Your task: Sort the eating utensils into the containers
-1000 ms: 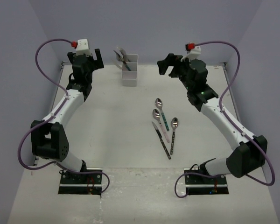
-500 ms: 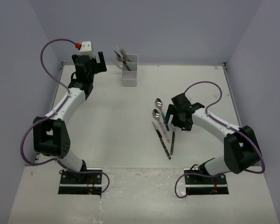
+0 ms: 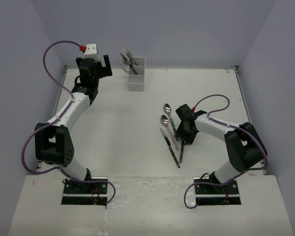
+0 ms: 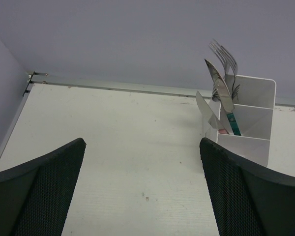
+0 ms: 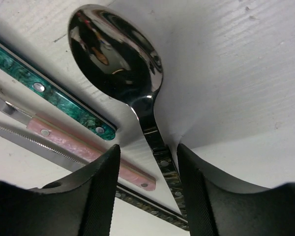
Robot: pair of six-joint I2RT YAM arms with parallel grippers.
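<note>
My right claw (image 5: 148,160) is low over the table (image 3: 113,128), fingers (image 5: 96,191) spread to either side of the neck of a dark-handled spoon (image 5: 115,54). They straddle it without being pressed together, and I cannot tell whether a pad touches the metal. The rest of its handle disappears behind my fingers, and from above my wrist hides its bowl. Just beside it lie a teal handle (image 5: 54,93), a pink handle (image 5: 88,150) and a serrated knife blade (image 5: 19,135), all cut off by the edge of my wrist view. My left claw (image 4: 141,147) hangs wide open and empty near the far left corner, well apart from all of this, facing the white holder (image 4: 246,132) at the table's far edge. Forks (image 4: 225,54) rise from its far end and knives (image 4: 219,86) lean just in front of them. Its near compartment looks empty.
</note>
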